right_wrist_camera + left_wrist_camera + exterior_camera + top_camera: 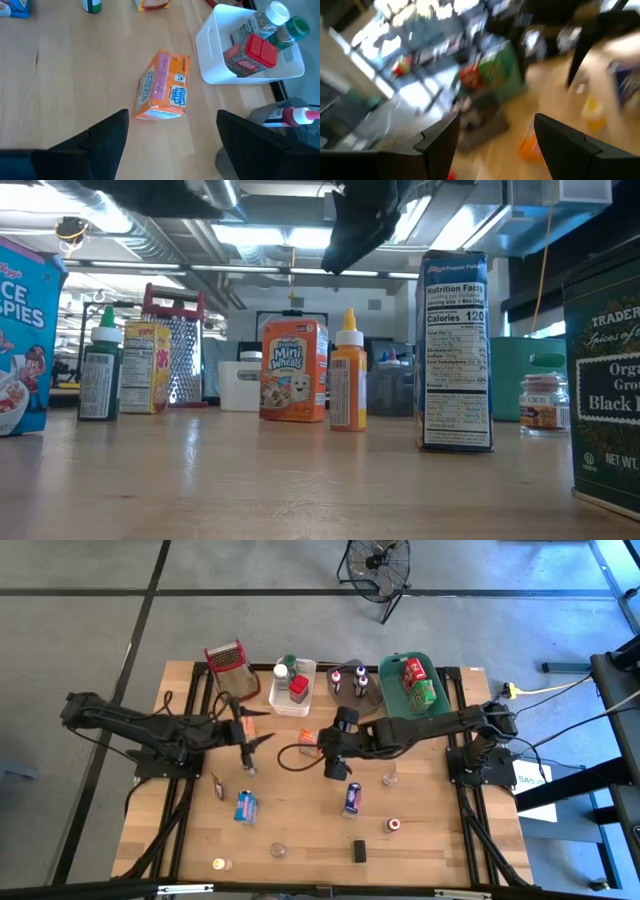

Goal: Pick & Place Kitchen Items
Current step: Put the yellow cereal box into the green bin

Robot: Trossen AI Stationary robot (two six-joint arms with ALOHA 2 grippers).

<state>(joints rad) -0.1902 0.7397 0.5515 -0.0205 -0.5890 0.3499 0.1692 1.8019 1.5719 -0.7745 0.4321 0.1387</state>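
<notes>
In the high view, the wooden desk fills the middle of the frame. At centre left, the left end effector is seen above the desk, its fingers spread wide and nothing held between them; in the left wrist view the two dark fingers are well apart with only blurred background between. Just beside it, below, a small green-capped bottle stands, and lower still a blue cereal box lies on the desk. At the lower left a small jar is seen near the front edge.

At the upper left of the desk a red-rimmed cheese grater is placed. To its right, a white bin holds spice bottles and a red-capped jar. An orange Mini-Wheats box stands at centre, near the right end effector. In the right wrist view the same box stands upright on the wood ahead of the wide-open fingers, apart from them; nothing is gripped.

Further right, a blue can-like item lies below the right end effector, and a green bin at the upper right holds red and green packages. A small dark box rests at lower centre right.
</notes>
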